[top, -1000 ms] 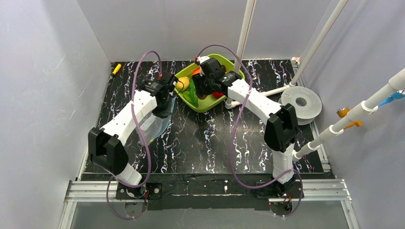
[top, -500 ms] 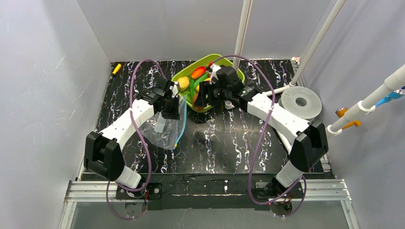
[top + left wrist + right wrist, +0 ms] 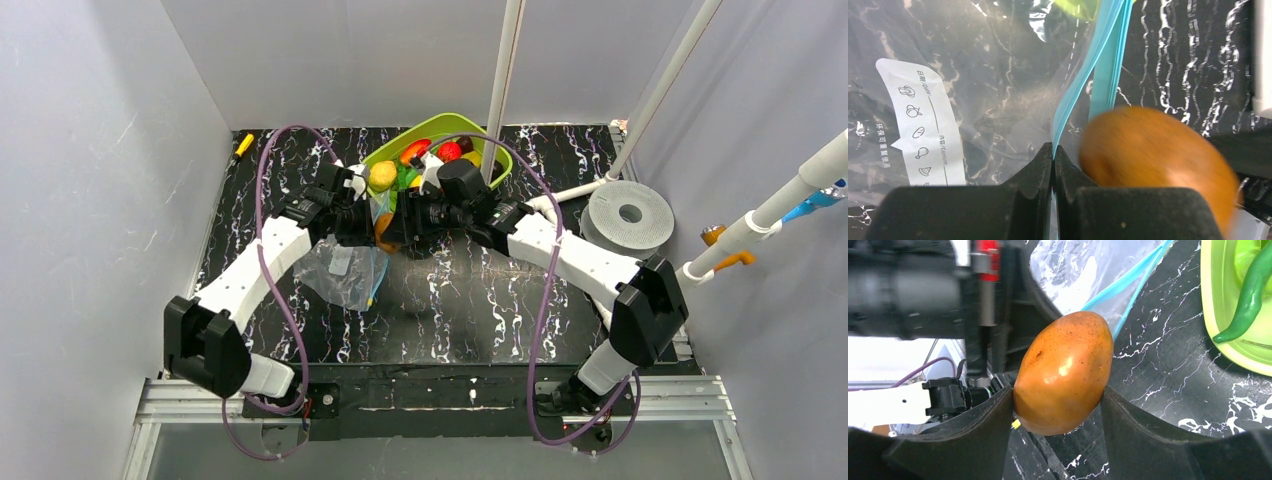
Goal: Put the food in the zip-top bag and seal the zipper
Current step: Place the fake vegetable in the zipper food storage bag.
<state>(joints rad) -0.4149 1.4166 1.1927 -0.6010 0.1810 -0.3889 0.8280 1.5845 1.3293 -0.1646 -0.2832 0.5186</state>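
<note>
My left gripper (image 3: 1053, 150) is shut on the blue-teal zipper (image 3: 1088, 85) edge of the clear zip-top bag (image 3: 973, 75), which hangs below it over the table (image 3: 345, 272). My right gripper (image 3: 1057, 407) is shut on an orange-brown toy fruit (image 3: 1064, 371) and holds it right beside the bag's zipper edge; it shows blurred in the left wrist view (image 3: 1158, 155) and in the top view (image 3: 385, 226). The two grippers (image 3: 365, 215) (image 3: 410, 215) meet in front of the lime-green tray (image 3: 500, 160). More food lies in the tray: a yellow fruit (image 3: 383, 174), red ones (image 3: 449, 151), a green pepper (image 3: 1248, 295).
A white round disc (image 3: 630, 213) lies at the right. White poles (image 3: 505, 70) rise in front of the tray's right end and to its right. A small yellow object (image 3: 243, 144) lies at the far left corner. Grey walls close in the sides.
My right gripper has lifted the orange-brown fruit out of the tray and carried it left to the bag. My left gripper has kept hold of the bag and moved right toward it.
</note>
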